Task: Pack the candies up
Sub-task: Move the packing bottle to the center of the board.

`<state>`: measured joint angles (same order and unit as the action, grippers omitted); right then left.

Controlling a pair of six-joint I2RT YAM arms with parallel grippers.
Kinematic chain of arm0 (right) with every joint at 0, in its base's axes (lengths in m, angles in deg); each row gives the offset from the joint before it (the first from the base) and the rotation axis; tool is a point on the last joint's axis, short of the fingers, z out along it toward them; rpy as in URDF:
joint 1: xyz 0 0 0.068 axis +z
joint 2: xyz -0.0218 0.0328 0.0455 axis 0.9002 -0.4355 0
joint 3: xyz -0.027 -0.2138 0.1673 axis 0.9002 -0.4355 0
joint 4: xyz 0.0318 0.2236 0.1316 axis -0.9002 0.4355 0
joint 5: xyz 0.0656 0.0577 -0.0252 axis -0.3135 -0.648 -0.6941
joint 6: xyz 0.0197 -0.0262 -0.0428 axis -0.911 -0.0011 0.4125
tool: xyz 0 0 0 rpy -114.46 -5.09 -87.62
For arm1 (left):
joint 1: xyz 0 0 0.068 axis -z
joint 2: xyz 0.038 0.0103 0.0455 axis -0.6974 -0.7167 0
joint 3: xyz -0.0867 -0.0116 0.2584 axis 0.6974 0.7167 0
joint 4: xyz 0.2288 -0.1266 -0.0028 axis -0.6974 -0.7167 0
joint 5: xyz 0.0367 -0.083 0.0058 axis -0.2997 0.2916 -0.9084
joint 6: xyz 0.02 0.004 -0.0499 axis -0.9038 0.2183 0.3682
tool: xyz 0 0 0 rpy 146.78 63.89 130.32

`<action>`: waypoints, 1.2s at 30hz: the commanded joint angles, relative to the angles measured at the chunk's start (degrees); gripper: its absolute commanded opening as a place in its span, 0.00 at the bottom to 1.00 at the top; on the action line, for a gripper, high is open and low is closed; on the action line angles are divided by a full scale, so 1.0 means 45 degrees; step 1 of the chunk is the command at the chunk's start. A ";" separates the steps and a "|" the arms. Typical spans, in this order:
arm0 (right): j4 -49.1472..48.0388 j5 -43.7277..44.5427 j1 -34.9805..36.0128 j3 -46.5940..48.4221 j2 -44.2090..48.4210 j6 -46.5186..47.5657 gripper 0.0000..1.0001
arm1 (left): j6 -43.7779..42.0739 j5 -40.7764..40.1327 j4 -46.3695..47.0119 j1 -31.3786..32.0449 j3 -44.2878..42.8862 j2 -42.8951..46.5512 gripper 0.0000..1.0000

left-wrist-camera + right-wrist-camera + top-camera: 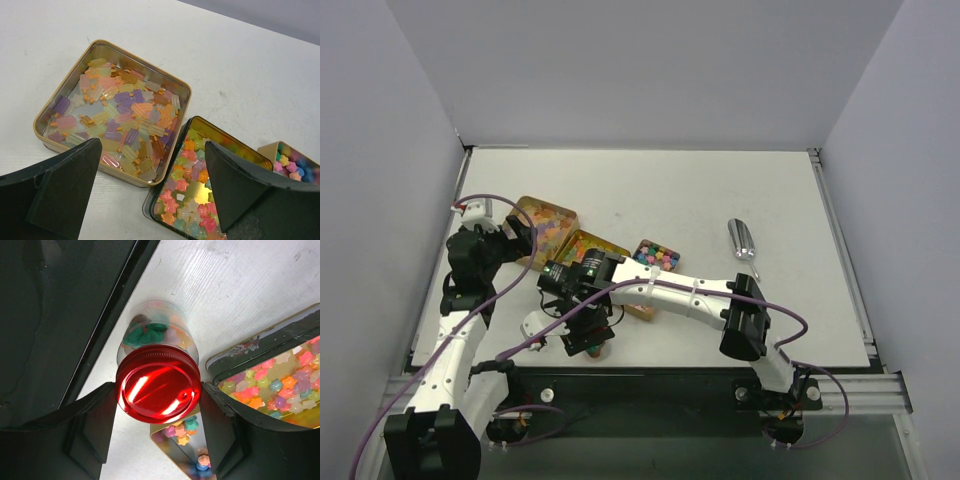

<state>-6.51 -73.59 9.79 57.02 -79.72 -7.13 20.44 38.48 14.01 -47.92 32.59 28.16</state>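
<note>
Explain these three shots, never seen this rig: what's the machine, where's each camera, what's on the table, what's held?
Two small robot arms are bolted at the near edge of a white table. The top view looks down from above and behind them. The other two pictures come from cameras on the wrists, so the dark shapes at the bottom are each arm's own fingers.

On the table: a gold tin of popsicle-shaped candies, a dark tin of star candies, a small box of star candies, and a metal scoop.

The left gripper is open, hovering above the tins and holding nothing. The right gripper has its fingers on either side of a red-lidded jar containing candies; whether it is gripping I can't tell.
</note>
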 commanded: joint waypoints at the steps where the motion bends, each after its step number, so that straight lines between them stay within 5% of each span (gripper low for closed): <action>1: 0.0817 0.0038 0.0085 -0.0770 -0.0363 0.0015 0.55 | 0.0067 -0.0215 0.0568 0.0081 0.0000 0.0100 0.96; 19: 0.1207 0.1523 -0.0403 -0.4987 0.1841 0.0366 0.44 | 0.0927 -0.0314 0.1057 0.0062 -0.1406 0.0100 0.97; 29: 0.1188 0.2090 -0.1476 -0.9382 0.5007 0.0464 0.44 | 0.0731 0.4703 0.2359 0.0276 -0.0179 -0.0037 0.96; 36: 0.1169 0.2305 -0.3779 -1.0693 0.6161 0.0406 0.45 | -0.1103 0.5685 0.2463 0.3513 0.0565 0.0256 0.96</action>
<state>-11.47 -66.13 -0.92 15.88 -48.71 -4.55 21.51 59.02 21.60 -40.45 33.75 28.05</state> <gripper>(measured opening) 0.620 0.964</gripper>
